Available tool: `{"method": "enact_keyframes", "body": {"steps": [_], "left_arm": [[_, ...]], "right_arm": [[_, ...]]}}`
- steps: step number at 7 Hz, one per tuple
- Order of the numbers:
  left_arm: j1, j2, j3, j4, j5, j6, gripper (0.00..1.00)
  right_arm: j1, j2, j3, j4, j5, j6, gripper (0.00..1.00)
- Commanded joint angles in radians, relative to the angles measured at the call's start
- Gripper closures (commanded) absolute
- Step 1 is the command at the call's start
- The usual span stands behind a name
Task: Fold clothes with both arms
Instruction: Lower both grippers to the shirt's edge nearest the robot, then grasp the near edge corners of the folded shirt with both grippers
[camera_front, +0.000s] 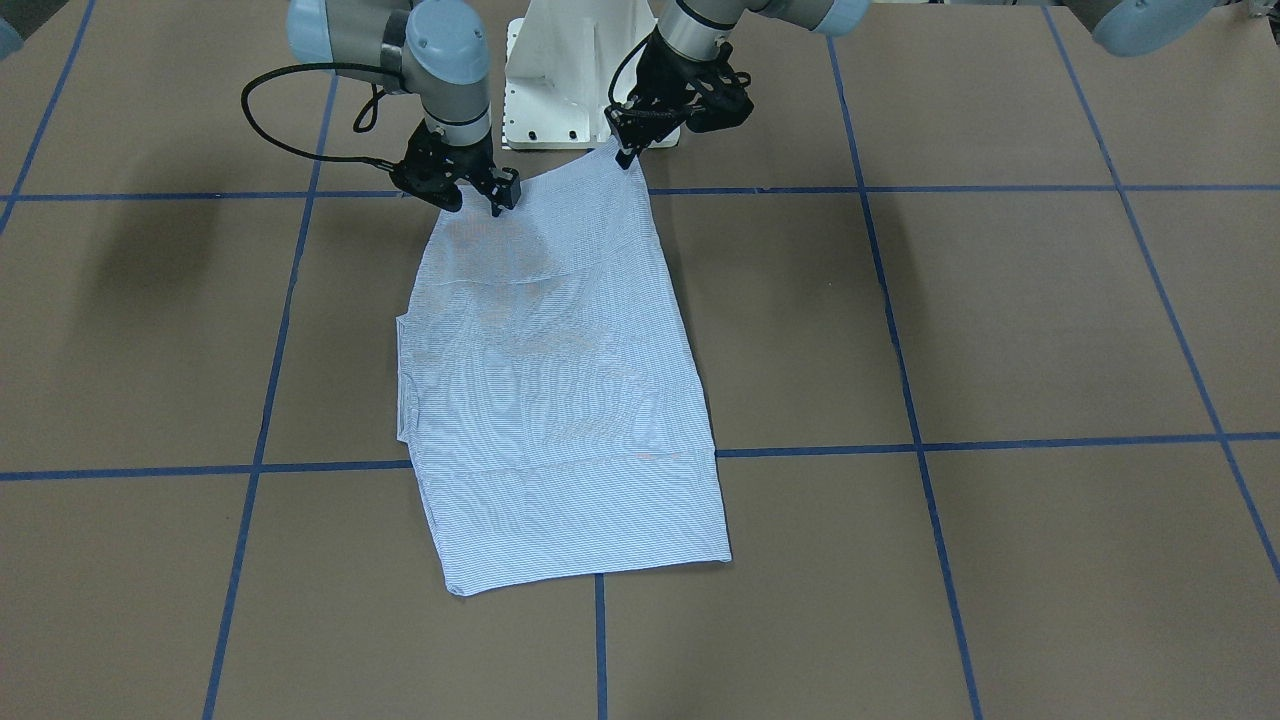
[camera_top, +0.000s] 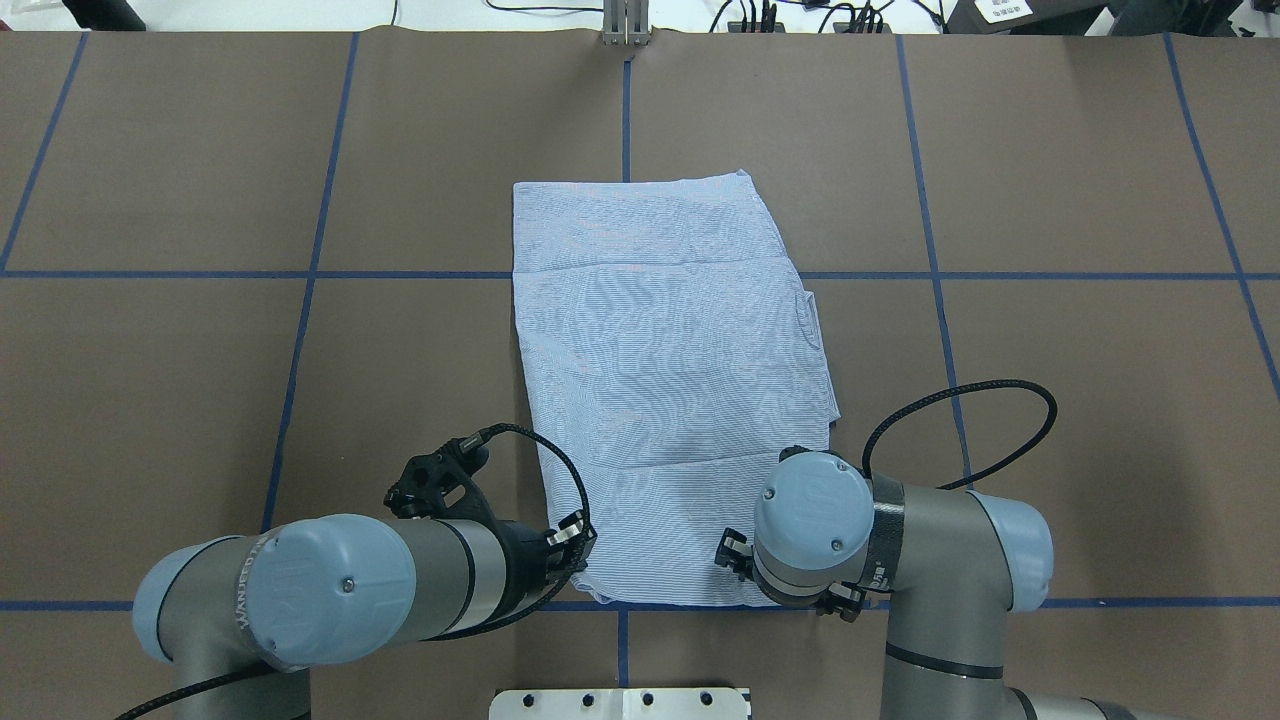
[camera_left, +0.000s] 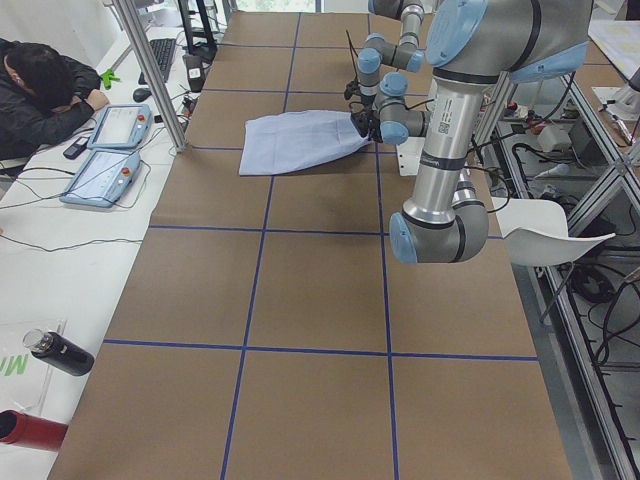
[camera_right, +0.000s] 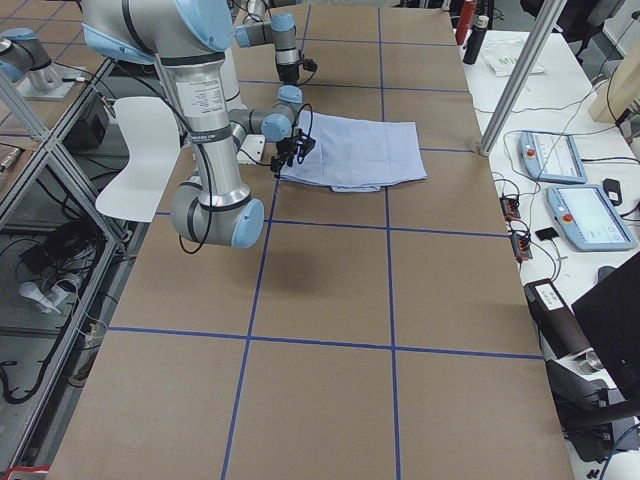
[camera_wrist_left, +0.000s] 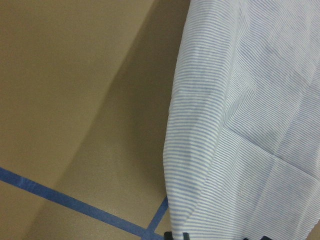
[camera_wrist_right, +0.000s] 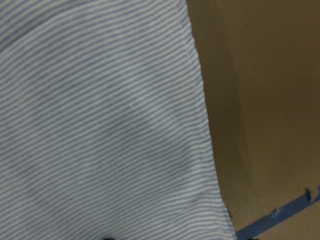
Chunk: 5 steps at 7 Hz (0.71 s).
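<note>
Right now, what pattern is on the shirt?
The shirt is light blue with fine white stripes, clearest in the right wrist view.

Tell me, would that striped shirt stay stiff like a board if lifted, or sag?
Probably floppy: the edge of the shirt curves between the left tool and the right tool instead of running straight. Likely light too: its thin layers lie flat with soft creases.
</note>
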Motion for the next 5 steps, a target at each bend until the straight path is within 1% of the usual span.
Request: {"method": "enact_keyframes", "body": {"steps": [1,2,3,4,5], "left_arm": [[0.000,-0.007,-0.025,0.036,0.000,0.000,1.00],[0.000,-0.009,-0.029,0.043,0.000,0.000,1.00],[0.000,-0.007,-0.029,0.043,0.000,0.000,1.00],[0.000,-0.009,-0.029,0.043,0.000,0.000,1.00],[0.000,-0.009,-0.029,0.043,0.000,0.000,1.00]], "right_arm": [[0.000,0.004,0.001,0.000,0.001,0.015,0.58],[0.001,0.005,0.003,0.002,0.001,0.018,0.79],[0.001,0.006,0.003,0.002,0.000,0.018,0.95],[0.010,0.009,0.003,0.000,0.000,0.023,1.00],[0.024,0.015,0.003,0.000,0.001,0.023,1.00]]}}
